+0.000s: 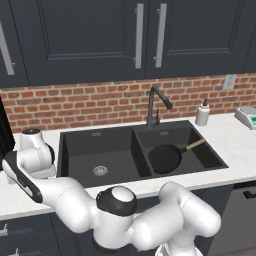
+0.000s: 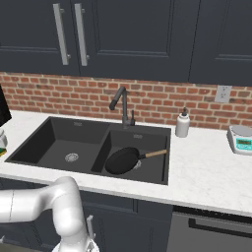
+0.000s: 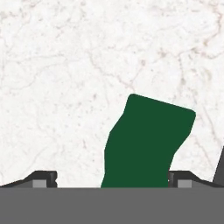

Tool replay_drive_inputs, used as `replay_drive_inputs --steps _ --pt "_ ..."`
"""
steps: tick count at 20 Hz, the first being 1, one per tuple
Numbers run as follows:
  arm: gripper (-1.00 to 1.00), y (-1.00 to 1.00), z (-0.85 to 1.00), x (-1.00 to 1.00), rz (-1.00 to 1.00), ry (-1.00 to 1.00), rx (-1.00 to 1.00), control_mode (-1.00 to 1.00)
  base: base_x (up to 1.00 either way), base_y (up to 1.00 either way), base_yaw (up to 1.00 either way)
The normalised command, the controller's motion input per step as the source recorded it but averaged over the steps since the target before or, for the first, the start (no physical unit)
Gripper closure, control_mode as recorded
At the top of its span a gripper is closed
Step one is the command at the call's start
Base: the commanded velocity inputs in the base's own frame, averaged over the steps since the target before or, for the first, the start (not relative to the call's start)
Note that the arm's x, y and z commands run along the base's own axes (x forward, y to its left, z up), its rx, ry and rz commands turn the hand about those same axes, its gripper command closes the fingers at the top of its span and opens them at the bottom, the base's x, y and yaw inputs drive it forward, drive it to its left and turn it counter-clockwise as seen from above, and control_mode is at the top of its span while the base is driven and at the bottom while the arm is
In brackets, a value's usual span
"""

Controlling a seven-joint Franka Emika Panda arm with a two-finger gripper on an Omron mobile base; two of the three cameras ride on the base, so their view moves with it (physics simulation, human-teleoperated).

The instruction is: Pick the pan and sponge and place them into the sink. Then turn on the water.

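Note:
The sponge [image 3: 146,140] lies green side up on the white marble counter [image 3: 65,65], directly under my hand. My gripper [image 3: 113,179] is open, with one fingertip on each side of the sponge's near end and apart from it. In the left base view my arm reaches over the counter to the left of the sink [image 1: 95,145]. The black pan [image 1: 164,158] [image 2: 122,160] rests tilted in the right basin, its wooden handle leaning on the right wall. The sink [image 2: 54,140] has two basins, and the left one holds nothing. No water runs from the dark faucet [image 1: 152,102] [image 2: 123,106].
A white soap dispenser [image 1: 202,114] [image 2: 182,124] stands on the counter behind the sink's right corner. A kitchen scale [image 1: 247,117] [image 2: 241,139] sits further right. A brick wall and dark upper cabinets rise behind. A dark appliance [image 1: 4,130] is at the far left.

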Motion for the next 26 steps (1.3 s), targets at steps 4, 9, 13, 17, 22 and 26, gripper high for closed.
replay_drive_inputs --steps 4,9,13,17,22,26 --pt "-1.00 0.00 -0.16 0.00 0.00 0.00 0.00 -1.00 0.00 0.00 0.00" --pt "-1.00 0.00 -0.01 0.00 0.00 0.00 -0.04 -1.00 0.00 0.00 0.00" --pt "-1.00 0.00 0.00 0.00 -0.03 0.00 -0.06 -1.00 0.00 0.00 0.00" --pt "-1.00 0.00 -0.08 0.00 -0.04 0.01 -0.06 -1.00 0.00 0.00 0.00" --pt "-1.00 -0.02 -0.09 0.00 -0.03 0.00 -0.02 -1.00 0.00 0.00 0.00" --pt "-1.00 -0.10 -0.01 0.00 -0.02 0.00 0.00 -1.00 0.00 0.00 0.00"
